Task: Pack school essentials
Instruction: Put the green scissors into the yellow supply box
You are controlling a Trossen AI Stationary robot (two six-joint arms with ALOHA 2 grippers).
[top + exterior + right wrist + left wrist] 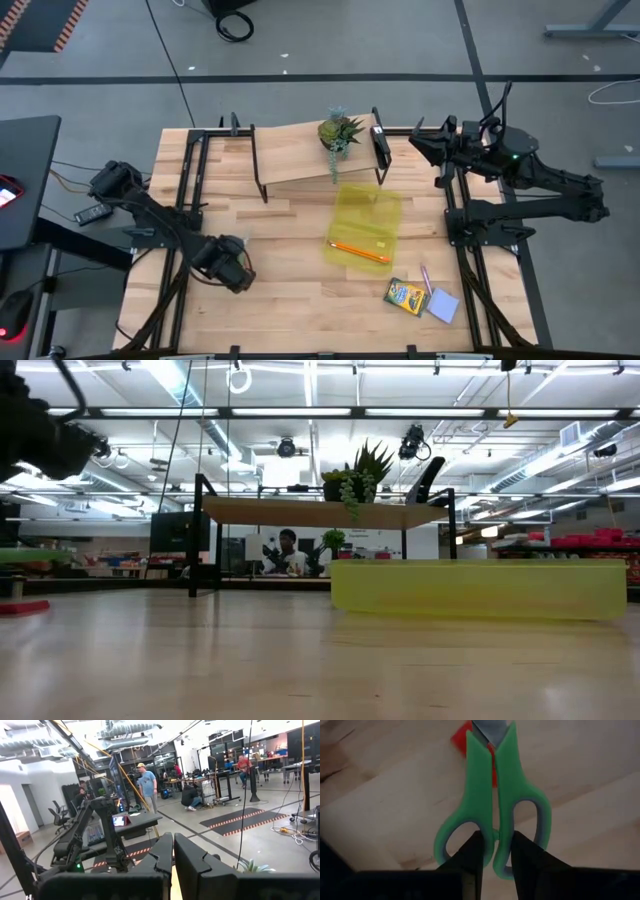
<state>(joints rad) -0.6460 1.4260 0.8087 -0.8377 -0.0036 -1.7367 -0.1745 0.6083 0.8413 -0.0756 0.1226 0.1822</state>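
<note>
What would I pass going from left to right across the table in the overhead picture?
Left gripper with its fingers on the green-handled scissors → potted plant → yellow pouch → crayon box → blue notepad → right arm.

The high view looks straight down on the whole counter (300, 300). The low view skims level across it, sharing the yellow pouch (366, 226) and plant (339, 132) at twelve o'clock. The left wrist view peers closely past its own fingers; the right looks out across the room.

My wooden counter (290, 290) carries a translucent yellow pouch (366, 235) at centre, a crayon box (405, 296), pink pen (427, 279) and blue notepad (443, 305) near right, and a raised shelf (295, 152) far back.
</note>
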